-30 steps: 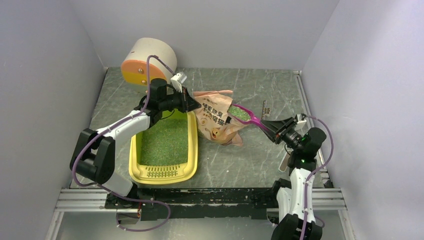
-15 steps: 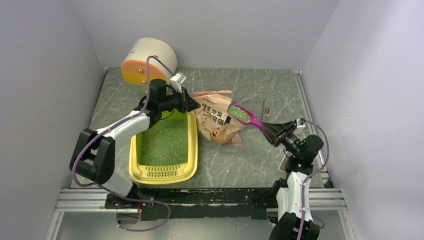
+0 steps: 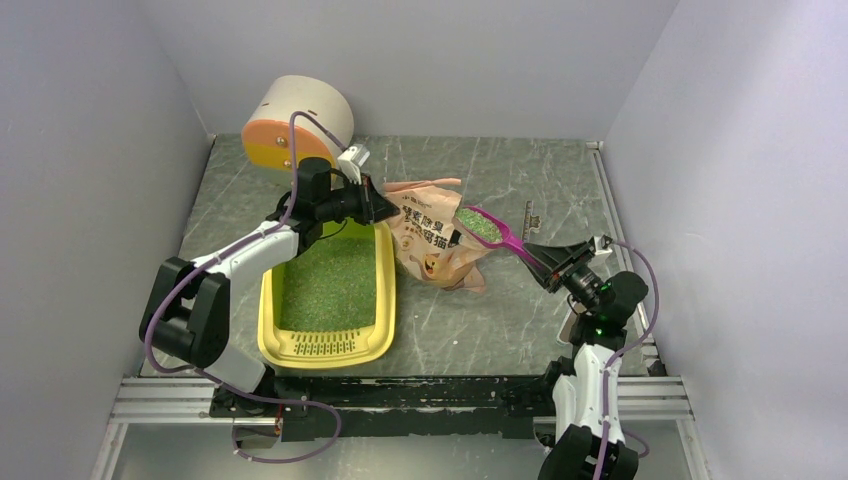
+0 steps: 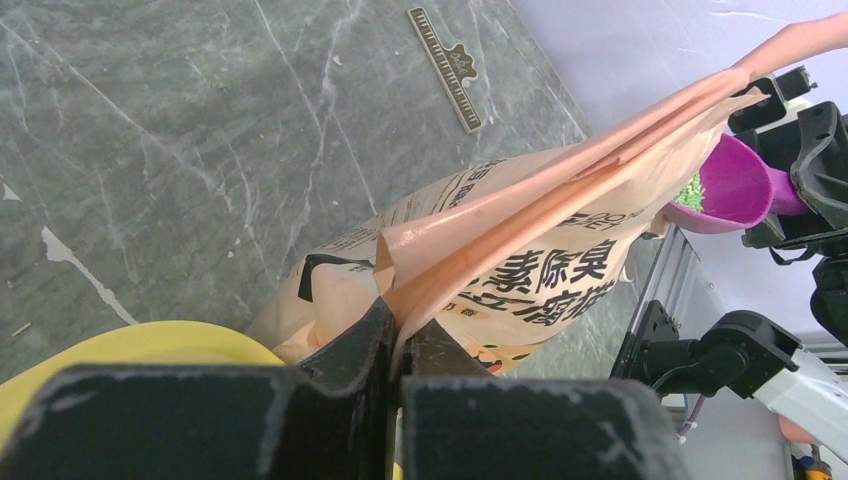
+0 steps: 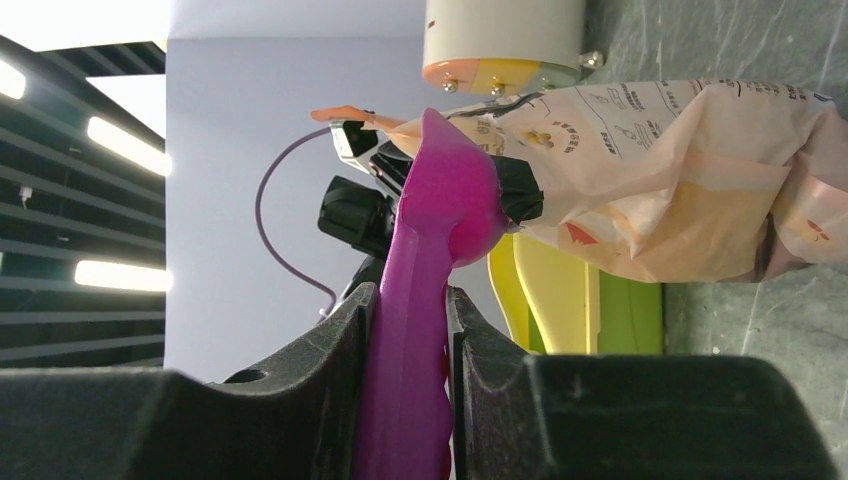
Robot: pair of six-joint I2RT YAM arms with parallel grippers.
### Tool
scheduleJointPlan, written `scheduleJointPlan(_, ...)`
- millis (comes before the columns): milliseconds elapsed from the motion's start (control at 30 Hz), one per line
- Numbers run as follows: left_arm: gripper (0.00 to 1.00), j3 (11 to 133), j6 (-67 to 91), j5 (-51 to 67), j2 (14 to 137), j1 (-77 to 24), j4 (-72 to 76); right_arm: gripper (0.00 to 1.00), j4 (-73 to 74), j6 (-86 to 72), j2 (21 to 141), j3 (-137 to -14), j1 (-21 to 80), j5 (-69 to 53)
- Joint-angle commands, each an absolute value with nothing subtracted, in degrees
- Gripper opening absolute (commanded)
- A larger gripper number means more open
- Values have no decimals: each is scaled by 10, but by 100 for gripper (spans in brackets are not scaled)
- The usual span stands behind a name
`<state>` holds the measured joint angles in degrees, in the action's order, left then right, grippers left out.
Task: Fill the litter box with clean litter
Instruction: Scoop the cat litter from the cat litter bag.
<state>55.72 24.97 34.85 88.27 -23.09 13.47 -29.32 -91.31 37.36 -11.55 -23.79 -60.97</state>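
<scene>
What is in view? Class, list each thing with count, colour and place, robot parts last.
litter box: one, yellow, table's near left.
clean litter: green, in the litter box and the scoop.
bag: one, pink-beige, right of the box.
scoop: one, magenta, above the bag.
cylinder: one, white with orange end, far left.
strip: one, brown, right of the bag.
table: one, grey marbled, underneath.
left tool: black, shut on bag.
right tool: black, shut on scoop.

Right end effector (image 3: 547, 262) and its wrist, slightly nearer the arm's base than a second ago.
</scene>
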Motion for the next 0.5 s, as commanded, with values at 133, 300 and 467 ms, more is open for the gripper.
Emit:
scheduleJointPlan(133, 5, 571, 277, 329, 889, -211, 180, 0, -340, -937, 362, -104, -243, -616)
scheduleJointPlan(300, 5, 576, 280, 329, 889, -209, 181, 0, -342, -936, 363, -103, -244, -613)
scheduleJointPlan(467, 5, 572, 285, 333, 890, -208, 188, 0, -323, -922, 361, -108, -246, -613)
